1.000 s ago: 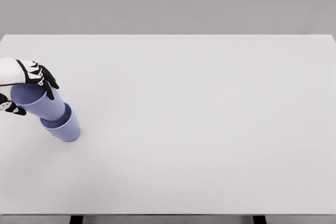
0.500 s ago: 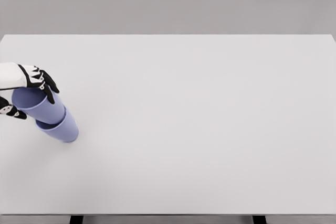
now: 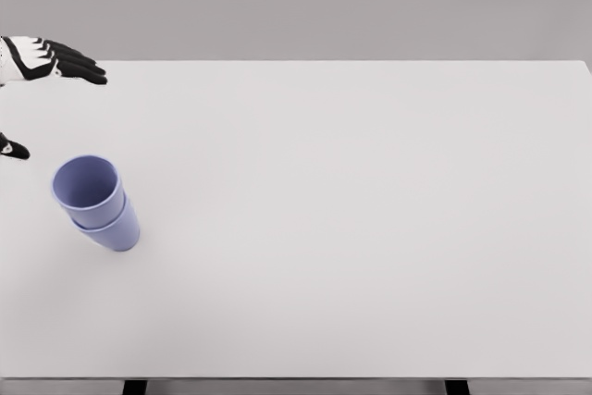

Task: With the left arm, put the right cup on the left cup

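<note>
Released upper cup (image 3: 88,184) now nested in lower cup (image 3: 113,228)

So the two cups are stacked now: the upper cup (image 3: 87,184) sits nested inside the lower cup (image 3: 117,230), both the same plain periwinkle blue with no handles (smooth, slightly tapered tumblers). The stack stands on the white table (image 3: 351,228) near its left edge, about midway between front and back. You can see right down into the open mouth of the top one, and only the bottom part of the lower one pokes out below it.
</note>
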Action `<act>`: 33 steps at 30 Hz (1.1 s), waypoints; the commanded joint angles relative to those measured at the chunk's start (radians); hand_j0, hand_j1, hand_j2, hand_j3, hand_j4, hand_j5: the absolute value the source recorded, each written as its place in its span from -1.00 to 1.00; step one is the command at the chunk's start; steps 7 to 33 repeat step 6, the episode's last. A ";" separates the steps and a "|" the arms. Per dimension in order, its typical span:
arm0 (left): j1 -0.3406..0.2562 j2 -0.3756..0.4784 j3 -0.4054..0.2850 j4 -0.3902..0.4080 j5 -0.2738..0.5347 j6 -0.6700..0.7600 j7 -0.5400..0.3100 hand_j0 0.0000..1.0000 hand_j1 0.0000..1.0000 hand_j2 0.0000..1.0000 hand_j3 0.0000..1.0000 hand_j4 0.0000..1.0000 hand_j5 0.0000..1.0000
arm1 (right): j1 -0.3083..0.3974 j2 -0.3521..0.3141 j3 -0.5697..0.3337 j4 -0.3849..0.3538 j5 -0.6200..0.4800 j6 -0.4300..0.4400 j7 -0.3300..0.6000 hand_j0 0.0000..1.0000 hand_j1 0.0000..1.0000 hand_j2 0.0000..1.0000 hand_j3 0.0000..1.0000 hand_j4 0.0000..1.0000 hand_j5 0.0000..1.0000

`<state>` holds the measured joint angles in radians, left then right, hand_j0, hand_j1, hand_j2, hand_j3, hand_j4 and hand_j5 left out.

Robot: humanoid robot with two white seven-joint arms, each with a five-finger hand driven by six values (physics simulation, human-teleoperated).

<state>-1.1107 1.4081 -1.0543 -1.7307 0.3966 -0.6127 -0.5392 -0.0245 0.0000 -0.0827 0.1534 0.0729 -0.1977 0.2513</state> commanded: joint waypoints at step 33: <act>-0.018 -0.411 0.023 -0.027 0.027 0.002 -0.004 1.00 1.00 1.00 1.00 1.00 1.00 | 0.000 0.000 0.000 0.000 0.001 0.000 0.000 1.00 1.00 1.00 1.00 1.00 1.00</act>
